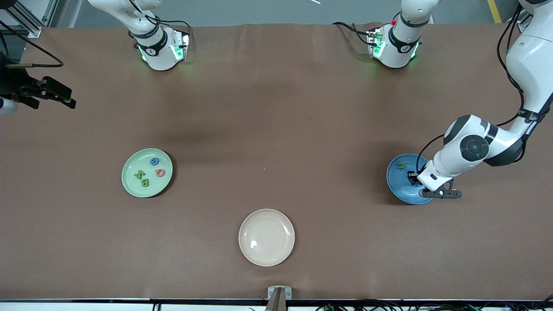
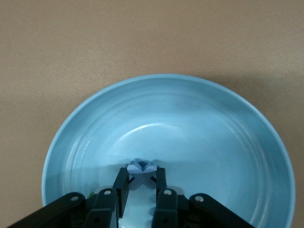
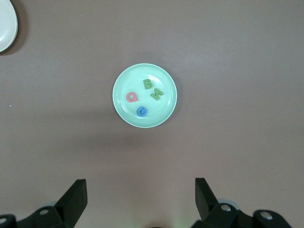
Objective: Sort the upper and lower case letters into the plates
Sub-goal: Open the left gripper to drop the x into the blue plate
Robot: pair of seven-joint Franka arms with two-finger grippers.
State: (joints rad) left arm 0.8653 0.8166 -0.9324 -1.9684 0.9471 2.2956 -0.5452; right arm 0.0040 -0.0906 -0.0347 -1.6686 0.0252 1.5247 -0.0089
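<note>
The cream plate (image 1: 266,237) sits nearest. At ten o'clock from it the green plate (image 1: 147,172) holds four letters. At two o'clock, the left gripper (image 2: 141,183) pinches a pale-blue letter (image 2: 141,172) inside the blue plate (image 1: 399,183). The right gripper (image 3: 140,197) waits, fingers spread.

Brown table (image 1: 276,108), grey floor (image 1: 259,11).
</note>
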